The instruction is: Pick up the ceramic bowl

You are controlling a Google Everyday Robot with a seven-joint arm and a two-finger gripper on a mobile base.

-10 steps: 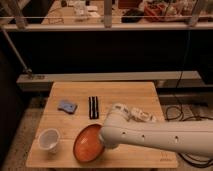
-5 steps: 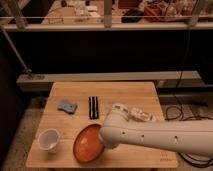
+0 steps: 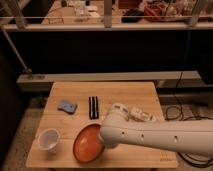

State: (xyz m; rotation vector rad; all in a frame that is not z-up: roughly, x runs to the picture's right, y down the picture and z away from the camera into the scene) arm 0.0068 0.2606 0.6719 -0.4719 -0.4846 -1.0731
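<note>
The gripper (image 3: 102, 141) sits at the ceramic bowl's (image 3: 86, 143) right rim, its grip hidden, and should hold the rim tight now that the bowl is up.

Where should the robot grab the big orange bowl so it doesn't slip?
Probably the rim. The ceramic bowl is wide and shallow, too broad to squeeze across, so one finger inside and one outside its thin edge suits it. It is held up near the table's front edge, a white cup on one side, so holding it from above looks safest. The gripper is hidden behind the white arm, which covers the bowl's right side.
</note>
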